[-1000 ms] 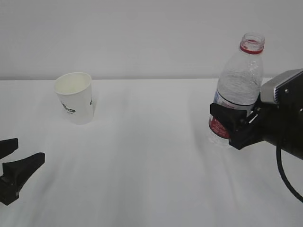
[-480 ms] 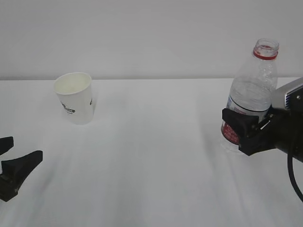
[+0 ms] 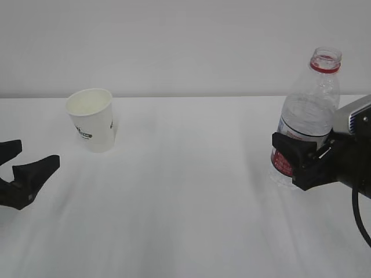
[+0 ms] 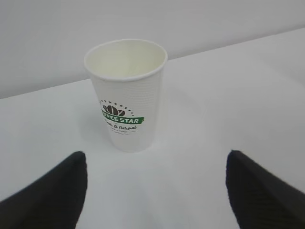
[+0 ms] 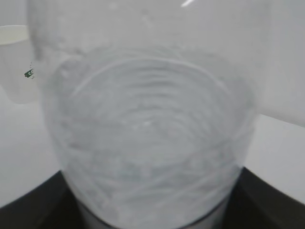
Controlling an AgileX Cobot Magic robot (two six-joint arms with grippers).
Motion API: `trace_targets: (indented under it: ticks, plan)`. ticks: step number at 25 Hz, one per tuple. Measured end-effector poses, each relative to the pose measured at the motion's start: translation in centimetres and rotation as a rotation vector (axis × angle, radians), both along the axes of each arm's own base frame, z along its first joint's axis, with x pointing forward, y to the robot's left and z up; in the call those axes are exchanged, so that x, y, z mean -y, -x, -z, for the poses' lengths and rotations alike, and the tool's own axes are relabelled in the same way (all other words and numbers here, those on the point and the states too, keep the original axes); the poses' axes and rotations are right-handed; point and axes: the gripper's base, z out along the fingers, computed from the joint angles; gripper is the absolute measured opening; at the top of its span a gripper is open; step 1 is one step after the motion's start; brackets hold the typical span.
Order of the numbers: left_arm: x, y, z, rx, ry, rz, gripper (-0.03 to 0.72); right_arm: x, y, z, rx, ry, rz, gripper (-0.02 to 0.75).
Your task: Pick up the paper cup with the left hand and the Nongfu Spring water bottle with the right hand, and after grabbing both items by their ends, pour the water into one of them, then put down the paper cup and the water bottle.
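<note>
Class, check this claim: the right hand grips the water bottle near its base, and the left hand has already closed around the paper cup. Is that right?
One detail is wrong. The left hand is open and apart from the paper cup, which stands free on the table; the left wrist view shows the cup ahead of the spread fingers. The right hand does grip the water bottle near its base.

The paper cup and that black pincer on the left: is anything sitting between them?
No. In the left wrist view only bare white table lies between the open left pincer and the paper cup; the exterior view agrees.
</note>
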Motion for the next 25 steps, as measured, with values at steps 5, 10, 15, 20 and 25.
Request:
trace_targets:
  ticks: [5, 10, 15, 20, 25]
  plan:
    - [0.1, -1.9, 0.5, -0.008, 0.012, 0.004, 0.683, 0.0, 0.0, 0.0, 0.0, 0.001, 0.0, 0.521]
    - [0.1, -3.7, 0.9, 0.0, 0.016, 0.007, 0.683, 0.0, 0.0, 0.0, 0.0, 0.001, 0.0, 0.521]
    - [0.1, -5.4, 1.5, -0.004, 0.03, 0.009, 0.683, 0.0, 0.0, 0.0, 0.0, 0.001, 0.0, 0.521]
    - [0.3, -6.9, 2.8, -0.03, 0.034, 0.024, 0.684, 0.0, 0.0, 0.0, 0.004, -0.001, -0.001, 0.521]
    - [0.3, -8.2, 4.0, -0.043, 0.033, 0.031, 0.69, 0.0, 0.0, -0.1, 0.014, -0.007, -0.002, 0.521]
